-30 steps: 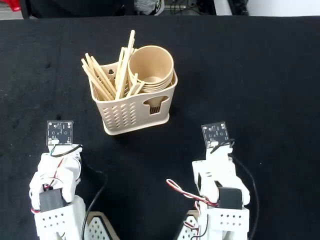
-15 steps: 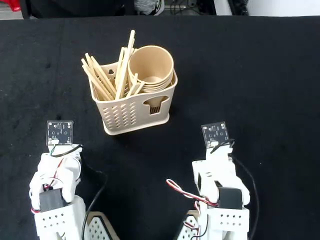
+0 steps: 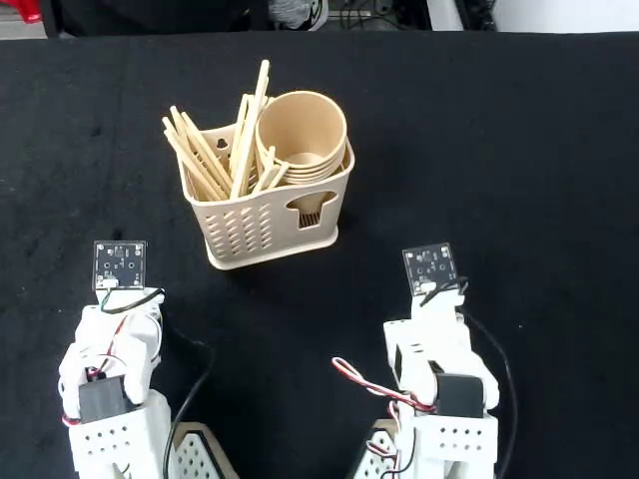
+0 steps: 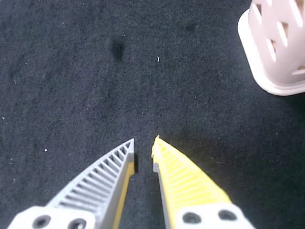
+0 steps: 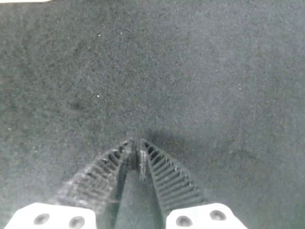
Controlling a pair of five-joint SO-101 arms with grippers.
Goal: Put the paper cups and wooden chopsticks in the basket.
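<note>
The left gripper (image 4: 144,145) sits over the black table (image 3: 519,150), fingers nearly together, holding nothing. The right gripper (image 5: 136,145) is pinched closed and empty too. Farther off, the basket (image 3: 270,230) holds stacked paper cups (image 3: 303,130), mouths up, and wooden chopsticks (image 3: 205,155) standing on end, leaning, tips up.

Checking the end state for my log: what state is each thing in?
basket: upright, filled.
paper cups: stacked upright inside the basket.
wooden chopsticks: leaning inside the basket.
left gripper: shut, empty.
right gripper: shut, empty.
</note>
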